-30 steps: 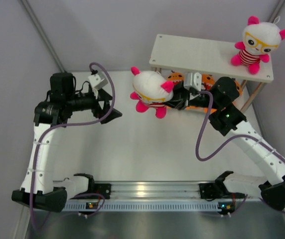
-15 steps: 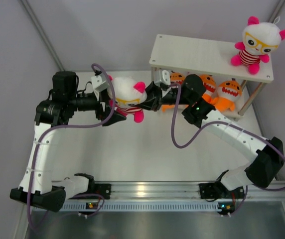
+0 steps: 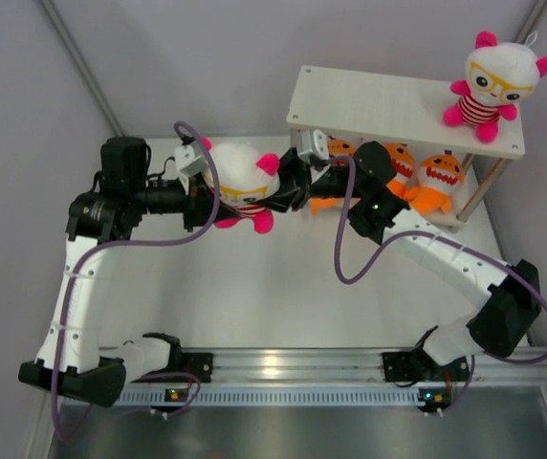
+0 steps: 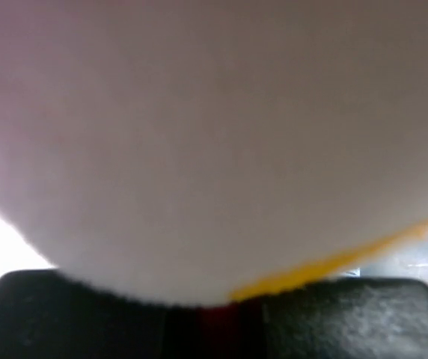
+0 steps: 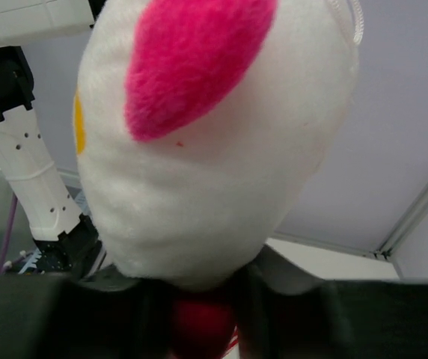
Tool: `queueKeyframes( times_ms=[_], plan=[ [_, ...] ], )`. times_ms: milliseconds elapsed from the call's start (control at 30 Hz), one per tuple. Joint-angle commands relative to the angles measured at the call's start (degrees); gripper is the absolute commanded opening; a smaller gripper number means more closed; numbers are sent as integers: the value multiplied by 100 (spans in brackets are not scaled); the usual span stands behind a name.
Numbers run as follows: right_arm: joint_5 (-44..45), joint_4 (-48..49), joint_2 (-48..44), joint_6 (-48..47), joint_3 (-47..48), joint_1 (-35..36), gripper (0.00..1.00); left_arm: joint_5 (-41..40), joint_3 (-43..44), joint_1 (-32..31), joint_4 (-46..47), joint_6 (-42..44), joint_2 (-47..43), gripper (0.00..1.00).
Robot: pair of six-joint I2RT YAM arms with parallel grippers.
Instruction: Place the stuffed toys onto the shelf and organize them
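The right gripper [image 3: 278,191] is loosening its hold on a white-headed doll [image 3: 238,177], which sits at 9 o'clock from the shelf [image 3: 379,107]. The left gripper [image 3: 203,199] is grasping the doll's opposite side.

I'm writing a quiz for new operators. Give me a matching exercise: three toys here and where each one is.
1. orange plush sharks with white teeth
2. white-headed, pink-eared plush doll by the left arm
3. second such doll, far right

A. top board of the pale wood-grain shelf
B. gripped by the left end effector
C. shelf's lower tier

Pairs: 1-C, 2-B, 3-A
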Motion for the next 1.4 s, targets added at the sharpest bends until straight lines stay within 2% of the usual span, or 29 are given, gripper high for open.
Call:
queueKeyframes(
  times_ms=[0,67,100,133,200,233,300,333,400,433,533,633,767,933,1067,1100,1167,1200,1233,1333,1367],
  plan=[
    [97,-196,-73,-152,371,139,37,-254,211,-25,119,-71,-65,0],
    [904,-870,-309,-633,327,139,60,-861,167,-25,110,-80,-126,0],
    [1255,-1066,-433,-784,214,139,80,-1473,141,-25,128,-71,-135,0],
    [2042,-1225,-547,-1055,143,139,83,-1828,115,-25,154,-141,-144,0],
    [2889,-1516,-960,-1189,-102,139,85,-2652,-52,-25,312,-307,-170,0],
    [3633,-1534,-1109,-1198,-191,156,86,-2797,-114,-25,443,-378,-214,0],
    [4349,-1447,-1531,-1277,-489,244,86,-2860,-219,-25,488,-379,-223,0],
    [5170,-1376,-1637,-1556,-578,514,86,-2772,-237,-25,488,-413,-214,0],
    [6149,-992,-1761,-1909,-797,945,84,-2710,-255,-25,541,-492,-205,0],
    [6789,-859,-1718,-2328,-824,1426,84,-2754,-237,-25,567,-588,-179,0],
    [7740,-419,-1209,-3340,-632,2314,83,-2859,-193,-25,629,-695,-144,0],
    [8489,-94,-410,-4210,-97,2818,83,-2807,-193,-25,629,-721,-170,0],
    [8843,47,304,-4556,432,2925,81,-2763,-202,-25,620,-695,-249,0],
    [8939,136,655,-4670,818,2838,73,-2631,-246,-25,620,-625,-293,0],
    [8765,180,735,-4504,880,2723,61,-2552,-316,-25,620,-563,-319,0],
    [8703,145,726,-4434,889,2706,50,-2552,-342,-25,629,-554,-320,0],
    [8536,5,726,-4188,942,2618,35,-2534,-343,-25,620,-554,-320,0],
    [8484,-83,726,-4100,977,2591,12,-2508,-334,-25,620,-563,-328,0],
    [8387,-75,717,-4003,968,2556,0,-2499,-325,-25,620,-563,-328,0],
    [8151,-119,612,-3827,907,2495,0,-2543,-308,-25,620,-528,-320,0],
    [8080,-145,490,-3766,889,2477,0,-2526,-316,-25,620,-511,-311,4]
  ],
)
